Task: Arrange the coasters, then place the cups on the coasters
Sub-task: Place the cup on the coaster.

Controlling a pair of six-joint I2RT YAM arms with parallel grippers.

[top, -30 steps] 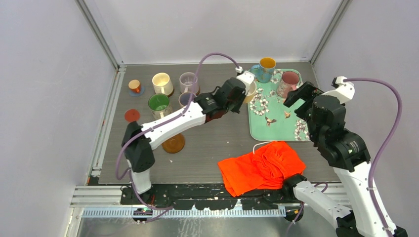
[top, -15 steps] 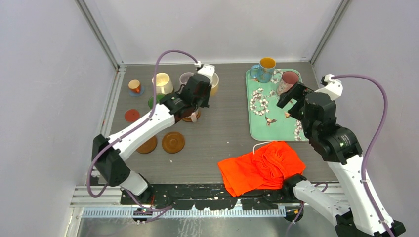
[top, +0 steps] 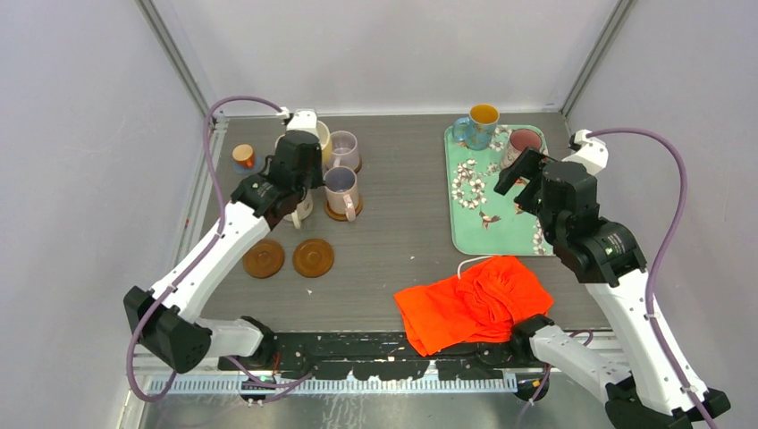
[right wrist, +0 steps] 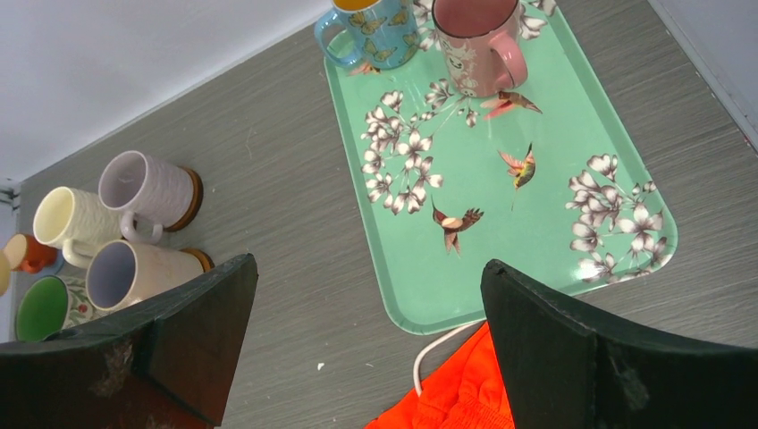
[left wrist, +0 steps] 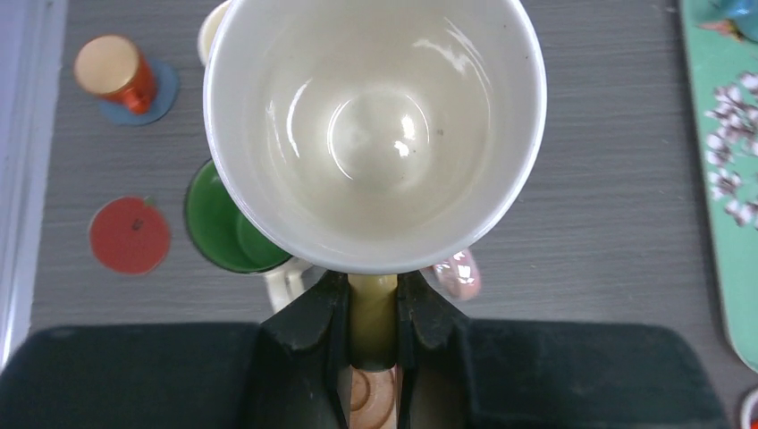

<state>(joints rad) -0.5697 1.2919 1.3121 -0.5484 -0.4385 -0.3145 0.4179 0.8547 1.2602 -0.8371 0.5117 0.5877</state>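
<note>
Gripping a glossy cream ceramic mug (left wrist: pixel 374 134) by its handle in the left jaws, green-lined mug (left wrist: pixel 219 223) just left of them. Holding right jaws wide apart, teal floral tray (right wrist: pixel 527 241) ahead between them.

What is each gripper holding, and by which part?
The left gripper holds the cream mug by its handle, which is clamped between the jaws. The right gripper is open and holds nothing.
</note>
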